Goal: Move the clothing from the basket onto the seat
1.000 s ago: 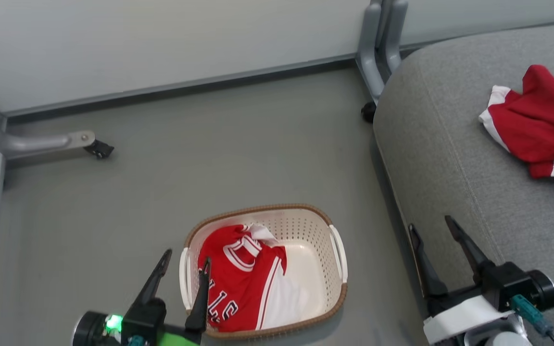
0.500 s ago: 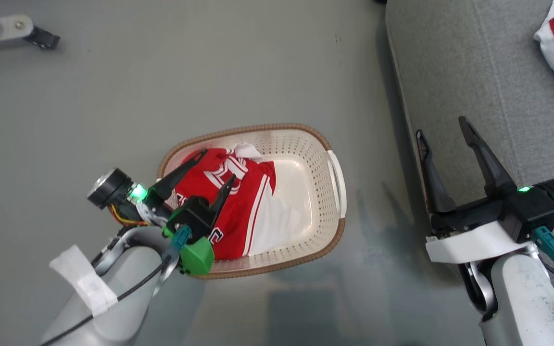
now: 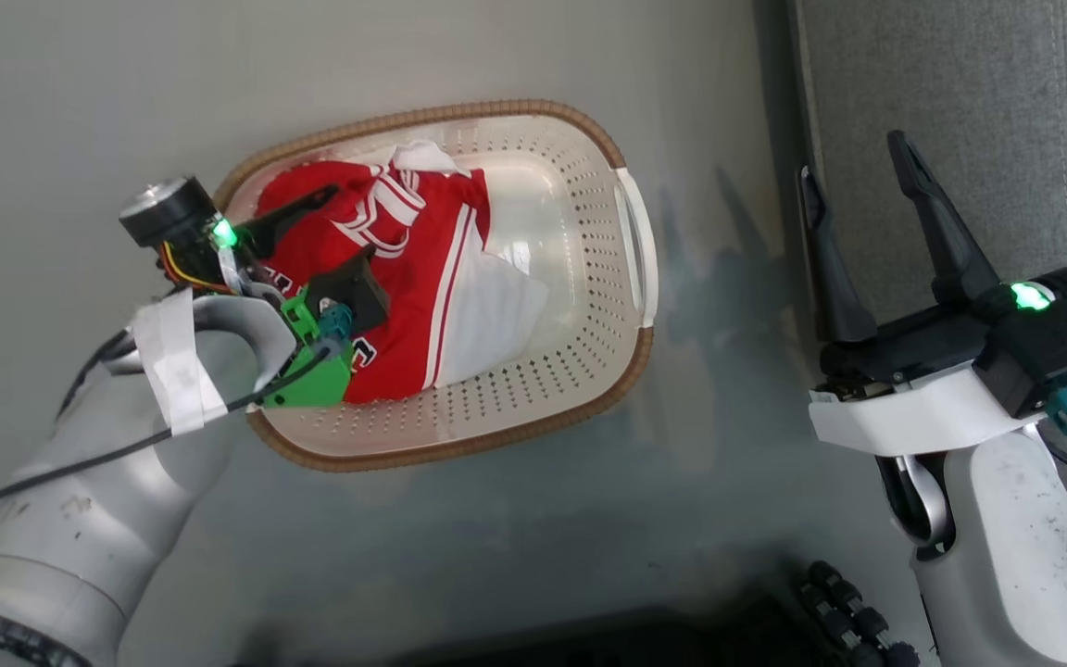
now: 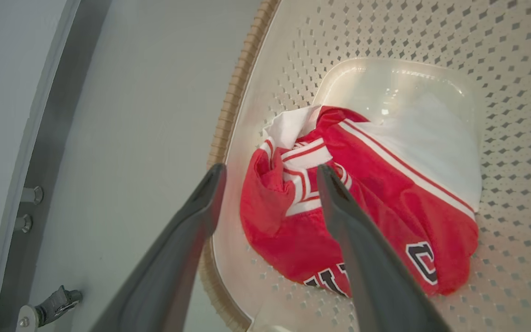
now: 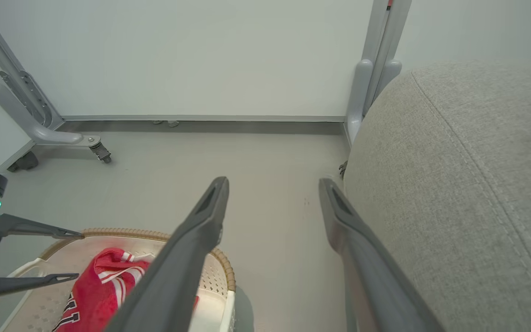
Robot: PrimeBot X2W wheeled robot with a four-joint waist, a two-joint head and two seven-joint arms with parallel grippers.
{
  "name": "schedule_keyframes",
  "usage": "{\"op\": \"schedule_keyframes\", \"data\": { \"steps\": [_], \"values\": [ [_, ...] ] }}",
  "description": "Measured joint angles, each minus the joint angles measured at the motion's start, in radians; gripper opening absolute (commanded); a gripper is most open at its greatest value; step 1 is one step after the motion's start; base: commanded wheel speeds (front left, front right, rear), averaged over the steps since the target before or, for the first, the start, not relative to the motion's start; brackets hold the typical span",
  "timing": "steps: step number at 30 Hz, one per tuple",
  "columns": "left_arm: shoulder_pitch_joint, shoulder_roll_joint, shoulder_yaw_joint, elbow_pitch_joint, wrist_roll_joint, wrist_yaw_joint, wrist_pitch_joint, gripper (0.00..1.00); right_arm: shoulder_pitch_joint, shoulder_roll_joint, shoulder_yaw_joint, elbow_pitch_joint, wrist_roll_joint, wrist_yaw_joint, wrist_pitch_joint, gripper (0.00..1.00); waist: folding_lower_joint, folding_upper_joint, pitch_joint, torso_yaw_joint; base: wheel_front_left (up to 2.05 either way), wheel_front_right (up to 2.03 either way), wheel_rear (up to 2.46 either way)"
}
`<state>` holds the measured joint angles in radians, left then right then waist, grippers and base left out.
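1. Two long dark fingers of the left gripper stand spread wide with nothing clamped between them. It is open and hangs over one end of the laundry basket.
2. Just past its fingertips lies the red jersey, crumpled inside the basket, with its striped red-and-white trim bunched under the gap between the fingers. Whether either finger touches the cloth cannot be told.
3. In the left wrist view one finger runs over the red cloth. The other lies across the basket's brown woven-look rim.
4. Nearest the wrist, a fold of the jersey shows white-outlined dark lettering. Farther from the tips its white panel spreads toward the bare, glossy basket floor.
5. Around the jersey rise the cream perforated walls, and the basket stands on the grey floor.
6. Well apart from the left gripper, beyond the basket's far handle, the right gripper is also open and empty, its two fingers splayed.
7. Its fingertips sit over the edge of the seat, a grey woven sofa cushion with a stitched seam. The cushion lies on that gripper's right and the floor on its left.
8. Ahead of the right gripper's tips, the right wrist view shows a pale wall panel and a grey frame leg with a caster.
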<state>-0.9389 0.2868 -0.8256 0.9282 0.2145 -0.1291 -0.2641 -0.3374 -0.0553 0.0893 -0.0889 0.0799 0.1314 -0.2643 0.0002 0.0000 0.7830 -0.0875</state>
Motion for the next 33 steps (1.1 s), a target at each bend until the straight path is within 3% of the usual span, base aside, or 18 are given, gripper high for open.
{"op": "schedule_keyframes", "data": {
  "steps": [8,18,33],
  "values": [
    [-0.126,-0.027,-0.021,0.203,0.028,0.054,0.012,1.00,-0.033,0.003,0.007,-0.013,0.034,0.000,0.000,1.00,0.0000,0.0000,0.110,-0.041,0.00,0.00,0.00],
    [-0.175,-0.043,-0.049,0.289,0.044,0.146,0.008,1.00,-0.045,0.005,0.018,-0.017,0.080,0.000,0.000,1.00,-0.0001,0.0000,0.166,-0.074,0.00,0.00,0.00],
    [-0.246,-0.044,-0.071,0.334,0.031,0.166,0.008,1.00,-0.063,0.005,0.026,-0.030,0.110,0.000,0.000,1.00,-0.0001,0.0000,0.239,-0.103,0.00,0.00,0.00]
  ]
}}
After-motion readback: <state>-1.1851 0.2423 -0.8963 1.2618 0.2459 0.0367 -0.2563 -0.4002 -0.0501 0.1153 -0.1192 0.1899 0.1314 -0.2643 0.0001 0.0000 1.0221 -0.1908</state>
